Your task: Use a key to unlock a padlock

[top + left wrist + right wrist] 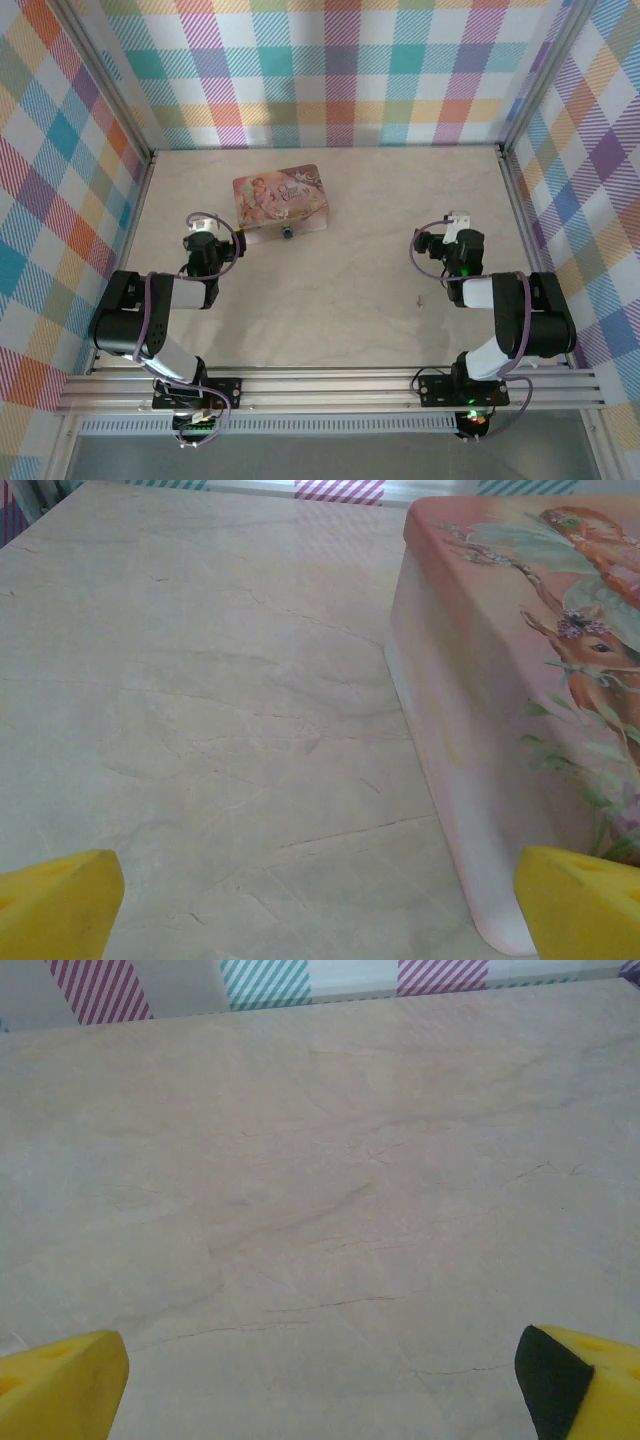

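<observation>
The padlock is a tiny dark blue-grey lump on the table, right at the front edge of the pink illustrated tin. My left gripper stands just left of the tin's near left corner. In the left wrist view the left gripper is open, its yellow fingertips far apart over bare table, with the tin's side wall close on the right. My right gripper stands well to the right of the tin. The right gripper is open too, nothing between its fingertips.
The pale marbled table is boxed in by plaid walls on three sides, with aluminium rails along the near edge. A tiny dark speck lies on the table left of the right arm; I cannot tell what it is.
</observation>
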